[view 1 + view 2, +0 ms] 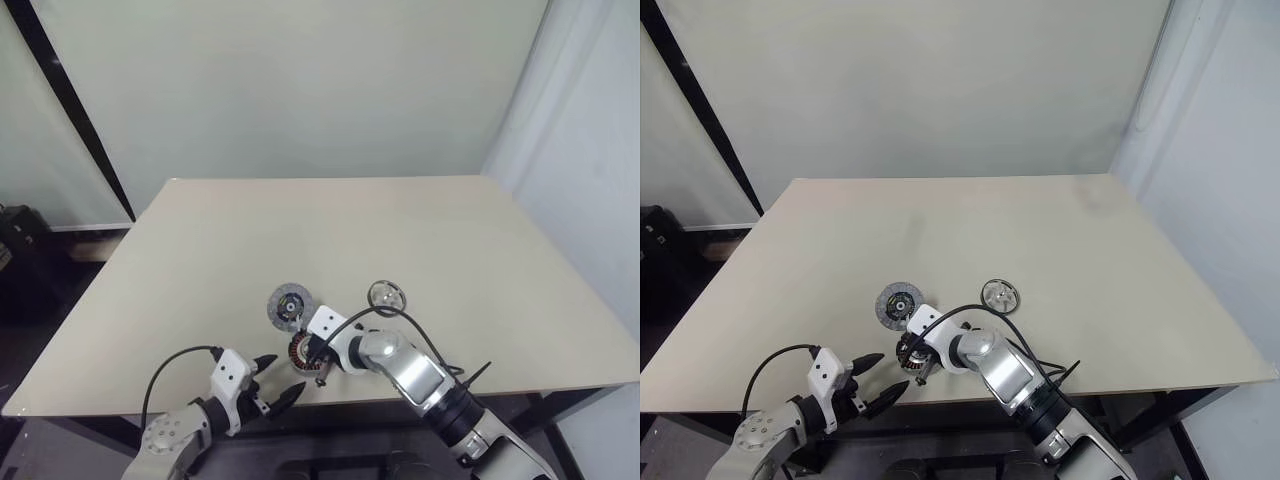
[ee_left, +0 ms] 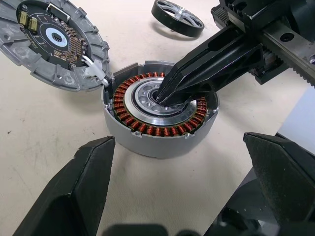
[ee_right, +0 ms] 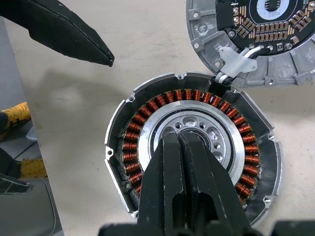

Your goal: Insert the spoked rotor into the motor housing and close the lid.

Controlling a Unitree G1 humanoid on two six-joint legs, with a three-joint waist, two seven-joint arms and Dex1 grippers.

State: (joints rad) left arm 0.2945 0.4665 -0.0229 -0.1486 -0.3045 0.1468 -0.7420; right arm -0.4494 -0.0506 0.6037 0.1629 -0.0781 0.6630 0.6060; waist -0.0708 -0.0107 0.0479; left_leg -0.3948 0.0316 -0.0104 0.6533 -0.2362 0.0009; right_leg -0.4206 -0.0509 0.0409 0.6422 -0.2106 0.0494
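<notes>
1. L hand (image 1: 277, 383): nearest, at the bench's front edge. Two black wedge-shaped fingers spread wide, nothing between them, tips aimed toward the housing but short of it.
2. Bench (image 1: 420, 230): flat, matte, pale beige top w/ a faint grain.
3. Housing (image 2: 160, 118): just beyond the L hand, near the front edge. Squat round puck, grey metal wall, open face up, axis vertical. Inside: ring of copper-brown wound coils round a shiny silver hub w/ a circle of small holes. Wall is notched on the side facing the lid.
4. R hand (image 2: 165, 96): comes in from the right, angled down. Black tapered fingers pressed together, no gap, holding nothing. Tips sit in the hub's centre hole.
5. Lid (image 1: 290, 305): just behind the housing, touching or nearly touching its rim at the notch. Grey cast disc w/ ribbed, notched edge, inner face up: dark circuit board w/ gold-coloured pads and a pale centre ring. White wires (image 3: 235, 61) run from it to the housing notch. Looks tilted in the L wrist view; can't tell how much.
6. Rotor (image 1: 386, 294): further back and to the right, apart from lid and housing. Shiny silver spoked wheel w/ dark rim, resting tilted on the bench, axis leaning, open gaps between spokes.
</notes>
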